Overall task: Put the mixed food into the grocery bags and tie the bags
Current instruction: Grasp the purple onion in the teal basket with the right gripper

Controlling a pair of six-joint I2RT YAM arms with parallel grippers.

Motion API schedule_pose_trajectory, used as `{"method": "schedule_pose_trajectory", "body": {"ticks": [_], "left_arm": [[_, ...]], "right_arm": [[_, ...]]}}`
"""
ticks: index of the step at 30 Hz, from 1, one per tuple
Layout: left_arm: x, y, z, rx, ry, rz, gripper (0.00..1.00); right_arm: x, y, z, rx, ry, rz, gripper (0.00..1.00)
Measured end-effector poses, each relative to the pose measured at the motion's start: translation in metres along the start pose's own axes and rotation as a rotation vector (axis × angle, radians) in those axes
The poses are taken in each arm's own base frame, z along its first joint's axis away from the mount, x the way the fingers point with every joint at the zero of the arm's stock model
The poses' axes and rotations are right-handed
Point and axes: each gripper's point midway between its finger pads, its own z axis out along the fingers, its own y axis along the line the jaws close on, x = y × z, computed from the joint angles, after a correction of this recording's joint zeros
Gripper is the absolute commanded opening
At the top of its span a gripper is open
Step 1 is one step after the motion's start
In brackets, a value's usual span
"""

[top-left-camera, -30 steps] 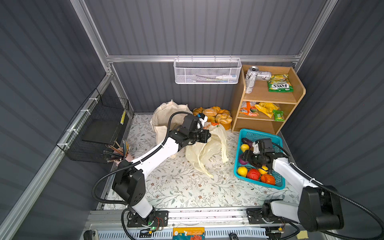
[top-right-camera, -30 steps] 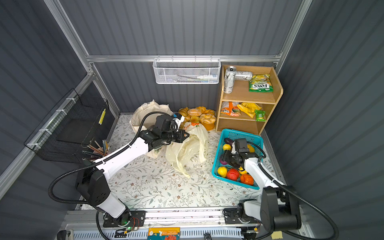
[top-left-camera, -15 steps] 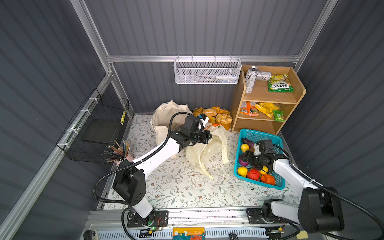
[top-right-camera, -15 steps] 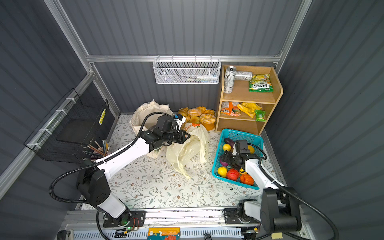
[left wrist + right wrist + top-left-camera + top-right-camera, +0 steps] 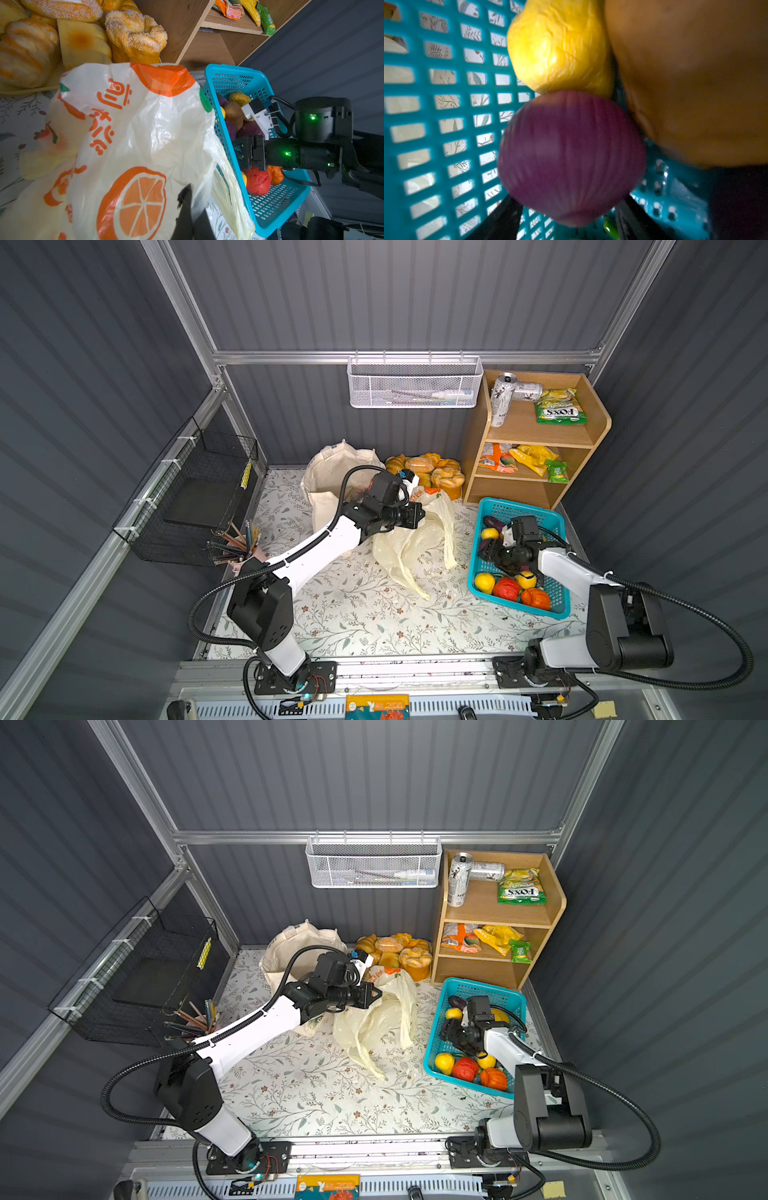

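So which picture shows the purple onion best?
The right wrist view: the purple onion fills it, close but blurry. The left wrist view shows purple bits in the basket; in both top views the right arm mostly hides it.

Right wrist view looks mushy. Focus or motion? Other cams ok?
Right wrist view: purple onion and yellow item are soft, probably too close to the lens, and one corner is dark. Left wrist view: plastic bag is crisp, with small glare patches. Both top views: sharp and evenly lit.
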Motion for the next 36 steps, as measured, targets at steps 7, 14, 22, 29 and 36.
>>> {"method": "schedule_pose_trajectory", "body": {"ticks": [7,14,22,29,36], "left_arm": [[0.001,0.001,0.0,-0.002,0.005,-0.002,0.0],[0.001,0.001,0.006,-0.005,0.016,-0.004,0.0],[-0.001,0.0,0.005,-0.003,0.012,-0.003,0.0],[-0.001,-0.001,0.005,-0.002,0.013,-0.001,0.0],[0.0,-0.002,0.005,-0.001,0.017,-0.001,0.0]], "right_arm": [[-0.02,-0.002,-0.024,-0.022,-0.096,0.032,0.81],[-0.032,-0.004,-0.019,-0.023,-0.075,0.079,0.84],[-0.03,-0.002,-0.004,-0.039,-0.028,0.117,0.84],[-0.028,0.001,0.007,-0.063,0.007,0.126,0.78],[-0.029,0.002,0.006,-0.071,0.0,0.126,0.68]]}}
